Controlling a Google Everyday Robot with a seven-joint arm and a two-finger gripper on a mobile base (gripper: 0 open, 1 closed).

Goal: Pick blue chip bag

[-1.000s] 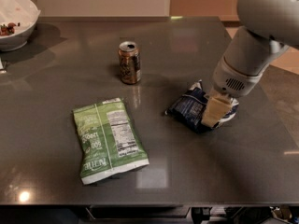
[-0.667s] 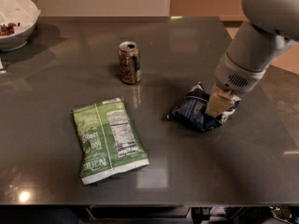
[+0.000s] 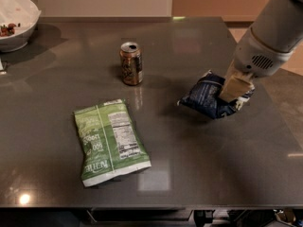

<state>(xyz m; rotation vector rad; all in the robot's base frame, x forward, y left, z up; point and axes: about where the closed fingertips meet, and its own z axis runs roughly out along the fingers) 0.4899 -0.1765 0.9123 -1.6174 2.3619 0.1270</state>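
Note:
The blue chip bag (image 3: 207, 98) is a crumpled dark navy foil bag with white patches, at the right of the dark grey table (image 3: 199, 174). My gripper (image 3: 233, 90) comes down from the upper right and is shut on the bag's right end. One beige finger (image 3: 235, 85) shows in front of the bag. The bag hangs tilted, a little above the table, with its shadow under it to the left.
A flat green bag with a white nutrition label (image 3: 111, 141) lies at the front left. A bronze drink can (image 3: 131, 63) stands upright at the middle back. A white bowl (image 3: 16, 25) with food sits at the far left corner. The table's front edge is close.
My gripper has risen and moved slightly right with the blue chip bag in it. The bag has come off the table. The can and the green bag have not moved.

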